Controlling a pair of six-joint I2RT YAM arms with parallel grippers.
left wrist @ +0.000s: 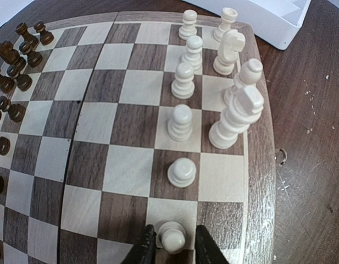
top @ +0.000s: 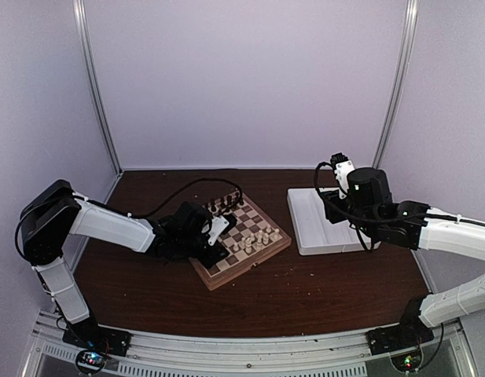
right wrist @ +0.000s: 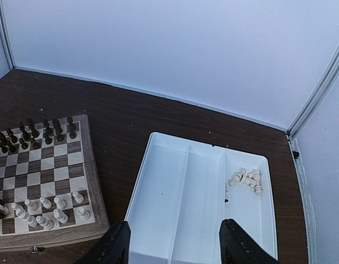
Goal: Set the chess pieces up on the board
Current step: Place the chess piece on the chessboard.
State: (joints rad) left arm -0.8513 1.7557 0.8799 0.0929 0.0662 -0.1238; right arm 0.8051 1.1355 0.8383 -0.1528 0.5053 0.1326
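Note:
The board (top: 215, 280) lies at the table's middle, its rim also in the left wrist view (left wrist: 260, 165) and right wrist view (right wrist: 95, 190). Several cream-white chess pieces (top: 255, 237) stand along its right side (left wrist: 180, 122). My left gripper (left wrist: 173, 245) is low over the board's near corner (top: 223, 247), jaws slightly apart around a standing cream pawn (left wrist: 172, 236), with a gap on the right side. My right gripper (right wrist: 174, 243) is partly open and empty above the white tray (top: 334, 209). Several cream pieces (right wrist: 246, 180) lie in the tray's right compartment.
Dark chess figures (top: 224, 206) stand along the board's far side (left wrist: 15, 71) (right wrist: 32, 135). The white tray (top: 302, 236) with three compartments (right wrist: 174, 192) sits right of the board. White walls enclose the back and sides.

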